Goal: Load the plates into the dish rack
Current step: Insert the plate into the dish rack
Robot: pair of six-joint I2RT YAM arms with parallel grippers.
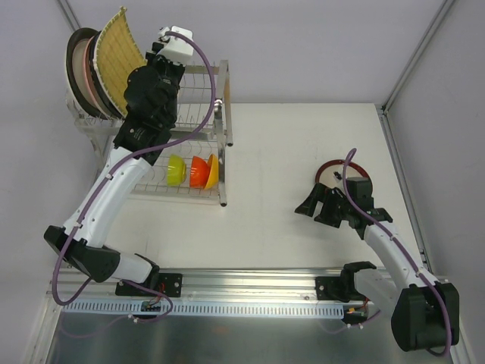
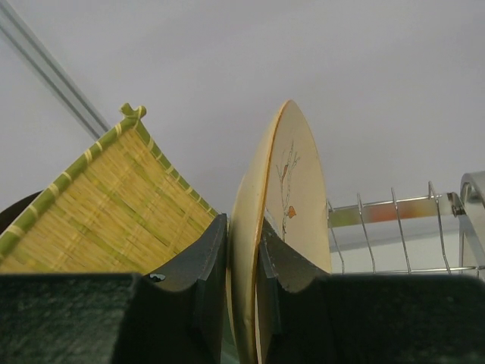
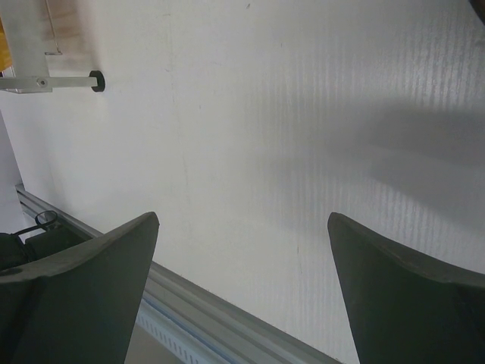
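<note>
The dish rack [image 1: 221, 98] stands at the far left, and my left gripper [image 1: 155, 53] is above its upper tier. In the left wrist view that gripper [image 2: 244, 250] is shut on the rim of an upright beige floral plate [image 2: 292, 189]. The arm hides this plate from above. The yellow woven square [image 1: 121, 49] leans in the rack just to its left [image 2: 114, 205]. Beyond it stand a pink-and-white plate [image 1: 91, 72] and a dark-rimmed one [image 1: 73, 61]. My right gripper [image 1: 317, 212] hangs open over bare table [image 3: 242, 220]. A red-rimmed plate [image 1: 333, 168] lies behind it.
Green [image 1: 176, 168], orange [image 1: 199, 171] and yellow [image 1: 213, 171] bowls sit in the rack's lower tier. Free upright prongs [image 2: 394, 216] show to the right of the held plate. A rack foot [image 3: 96, 81] and the aluminium rail [image 1: 250, 280] at the near edge bound the table.
</note>
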